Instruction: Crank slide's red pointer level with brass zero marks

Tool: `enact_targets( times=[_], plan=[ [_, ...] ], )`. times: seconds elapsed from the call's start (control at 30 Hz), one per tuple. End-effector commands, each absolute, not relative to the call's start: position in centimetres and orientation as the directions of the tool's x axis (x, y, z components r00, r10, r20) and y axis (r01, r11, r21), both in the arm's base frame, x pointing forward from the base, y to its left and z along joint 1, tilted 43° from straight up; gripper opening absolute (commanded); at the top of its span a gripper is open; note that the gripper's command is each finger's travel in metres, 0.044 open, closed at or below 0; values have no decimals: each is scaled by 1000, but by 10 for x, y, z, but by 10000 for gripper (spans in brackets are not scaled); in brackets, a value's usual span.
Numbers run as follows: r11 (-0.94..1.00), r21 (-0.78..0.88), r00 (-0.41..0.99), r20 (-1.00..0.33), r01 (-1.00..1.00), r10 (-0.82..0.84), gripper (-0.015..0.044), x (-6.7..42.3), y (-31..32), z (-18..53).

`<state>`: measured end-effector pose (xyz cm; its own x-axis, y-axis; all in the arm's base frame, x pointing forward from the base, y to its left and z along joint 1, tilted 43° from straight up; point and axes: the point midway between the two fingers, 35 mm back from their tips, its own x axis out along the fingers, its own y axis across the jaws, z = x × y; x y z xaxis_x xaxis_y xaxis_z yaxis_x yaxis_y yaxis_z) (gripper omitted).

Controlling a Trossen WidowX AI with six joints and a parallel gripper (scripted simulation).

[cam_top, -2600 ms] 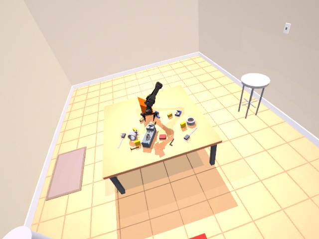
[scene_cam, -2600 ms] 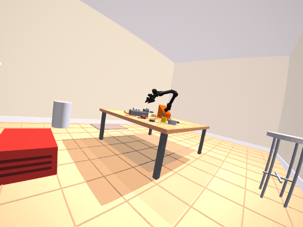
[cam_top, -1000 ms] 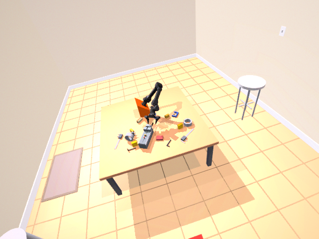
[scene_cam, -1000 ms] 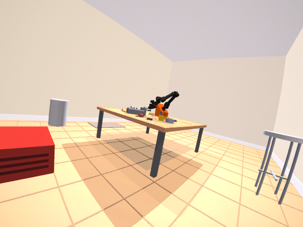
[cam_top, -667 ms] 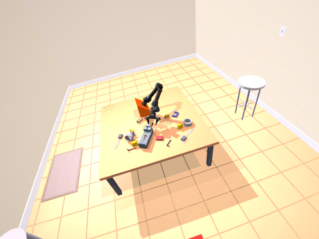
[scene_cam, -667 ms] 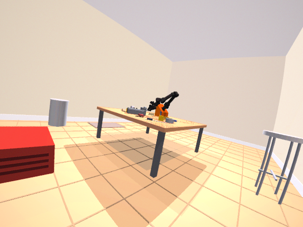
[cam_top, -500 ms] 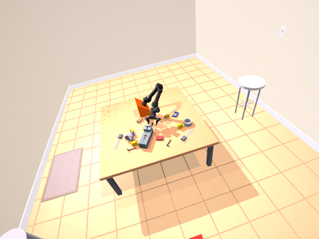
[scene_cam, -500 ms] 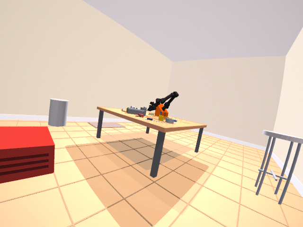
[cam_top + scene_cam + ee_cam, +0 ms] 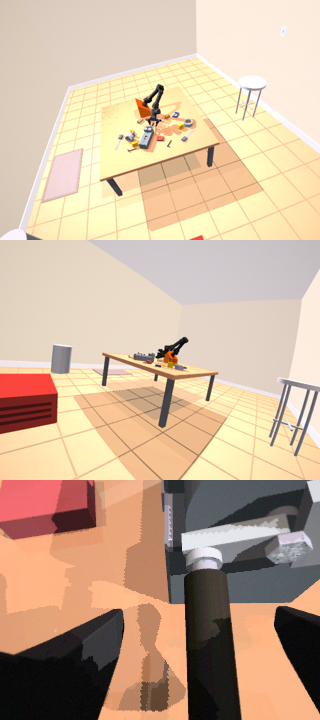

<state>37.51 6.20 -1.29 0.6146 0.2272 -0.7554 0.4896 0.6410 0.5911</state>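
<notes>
One container in the room is a grey cylindrical bin [image 9: 61, 358] on the floor by the far wall, seen side-on from the exterior view, so its contents cannot be made out. On the wooden table [image 9: 124, 165] the grey crank machine [image 9: 146, 137] lies near the middle, just in front of the black arm [image 9: 155, 99], with the gripper [image 9: 153, 123] lowered at its far end. In the wrist view the machine's black crank handle [image 9: 209, 645] stands between the two dark fingers, with a clear gap of table top on either side; the fingers are partly open, touch nothing and hold nothing. A white collar [image 9: 204, 558] tops the handle where it joins the pale crank arm [image 9: 235, 533]. The slide, its red pointer and the brass zero marks are too small to tell apart in the top view and are cut off in the wrist view. A red block [image 9: 47, 505] lies on the table beside the machine, its top edge cut off in the wrist view. An orange wedge [image 9: 142, 106] stands behind the arm, partly hidden by it. Small yellow blocks, a grey ring [image 9: 188, 122] and hand tools lie scattered around the machine, too small to name closely.
</notes>
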Motion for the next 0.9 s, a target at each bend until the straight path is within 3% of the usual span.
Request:
enact_targets(
  times=[0.0,0.33,0.87],
  plan=[
    [639,590,614,-757,494,224,256,375,62,-14],
    [639,590,614,-757,494,224,0,375,62,-14],
    [639,590,614,-757,494,224,0,376,59,-8]
  ],
)
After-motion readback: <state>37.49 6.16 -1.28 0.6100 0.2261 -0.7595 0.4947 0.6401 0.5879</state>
